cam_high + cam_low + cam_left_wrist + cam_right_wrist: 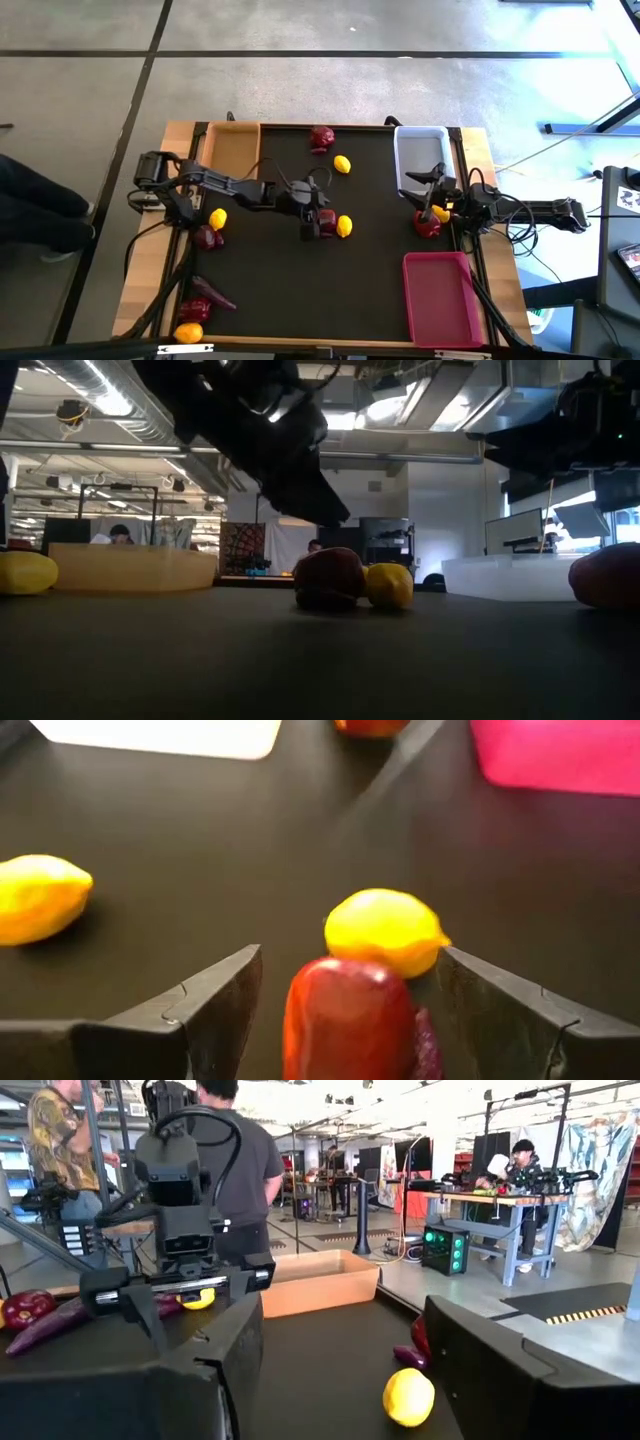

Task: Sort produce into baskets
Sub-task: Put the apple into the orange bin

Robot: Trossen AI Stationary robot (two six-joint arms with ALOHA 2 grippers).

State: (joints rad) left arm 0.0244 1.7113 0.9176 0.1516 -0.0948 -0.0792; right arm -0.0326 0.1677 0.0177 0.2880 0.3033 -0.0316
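Note:
My left gripper (350,1005) reaches to the table's middle (318,222) and stands open, one finger on each side of a dark red round fruit (348,1020) without touching it. A yellow lemon-like fruit (387,930) lies against that fruit's far side. Both rest on the black mat (328,578). My right gripper (340,1370) waits open and empty, drawn back at the right (420,192), above a red fruit (428,225) and a yellow one (441,212). The tan wooden basket (232,150), white basket (420,155) and magenta basket (440,295) stand at the mat's edges.
More produce lies loose: a red fruit (321,137) and a yellow one (342,164) at the back, a yellow (217,218) and a red (208,238) at the left, purple-red pieces (205,292) and an orange fruit (188,332) near the front left. People stand beyond the table (235,1140).

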